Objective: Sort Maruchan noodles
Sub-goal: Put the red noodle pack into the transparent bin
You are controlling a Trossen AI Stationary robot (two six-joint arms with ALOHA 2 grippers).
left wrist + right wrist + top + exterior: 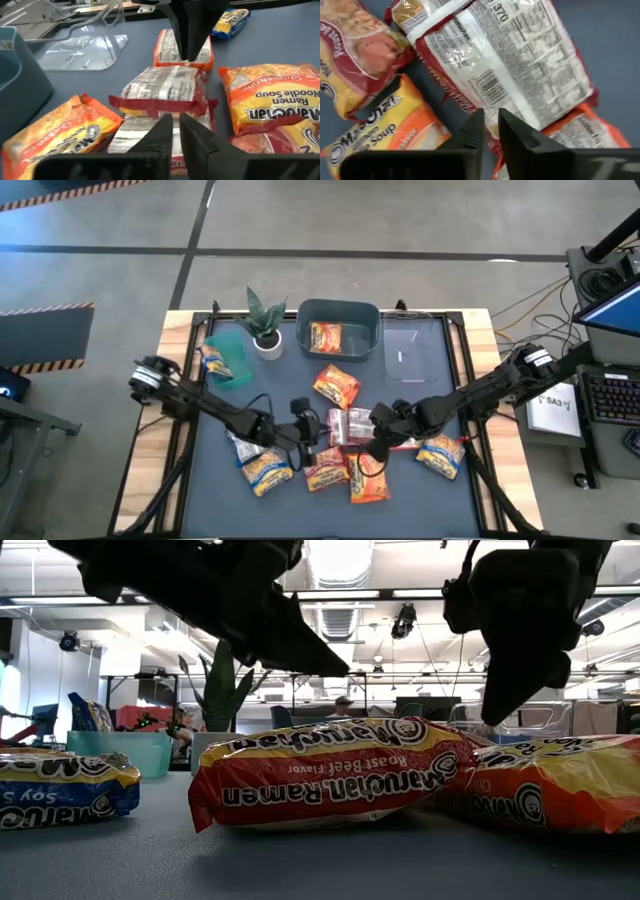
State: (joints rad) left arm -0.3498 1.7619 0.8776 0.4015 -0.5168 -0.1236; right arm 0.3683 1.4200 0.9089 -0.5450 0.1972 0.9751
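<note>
A: Left gripper (306,430), low over the middle of the dark table (420,510). State?

B: Shut to a bare slit, with its tips at the near edge of a red-and-white packet (165,90) lying label-side down. Pinched or merely touched: not to be told.

A: Maruchan noodles, from the left?

B: One packet (212,360) standing in the tilted teal bin (232,370) at the far left corner. Beside that, a potted plant (265,320). Nearer the front, under the left arm, a silver-blue packet (243,448) touching a yellow one (268,472).

A: Centre?

B: An orange packet (325,337) inside the grey bin (338,306) at the far edge. Another orange packet (336,385) flat on the table just in front of that bin. Then the red-and-white pair between the two grippers, one overlapping the other, and in front of these a red Roast Beef packet (330,775) and an orange Chicken packet (368,478), edges touching.

A: Right gripper (374,438)?

B: Hanging just beside the far end of the same red-and-white pair, facing the left gripper across it. Nearly closed.

A: Farther right?

B: A clear plastic lid (407,350) next to the grey bin, and a blue-and-yellow packet (440,455) under the right arm, right beside the central cluster.
</note>
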